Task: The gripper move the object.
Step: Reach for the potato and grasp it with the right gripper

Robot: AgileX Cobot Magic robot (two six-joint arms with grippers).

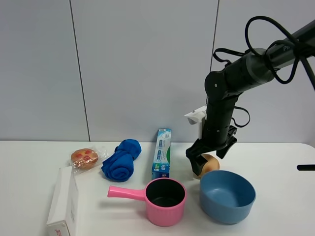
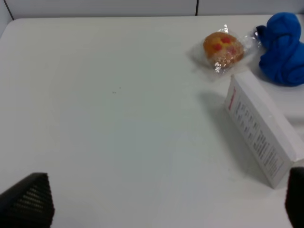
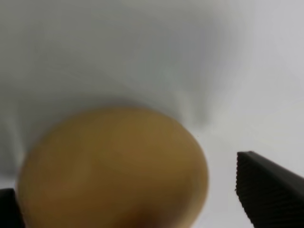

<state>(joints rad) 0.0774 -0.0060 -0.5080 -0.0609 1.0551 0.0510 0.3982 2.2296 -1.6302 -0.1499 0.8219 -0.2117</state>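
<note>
The object, a round yellow-orange fruit, rests on the white table just behind the blue bowl. It fills the lower left of the right wrist view, blurred. My right gripper is down over it with its jaws open on either side. One black fingertip stands apart from the fruit's skin. My left gripper is open and empty above bare table, and only its fingertips show. It is not in the exterior view.
A blue bowl and a pink pot stand in front of the fruit. A toothpaste box, a blue cloth, a wrapped bun and a white box lie to the left.
</note>
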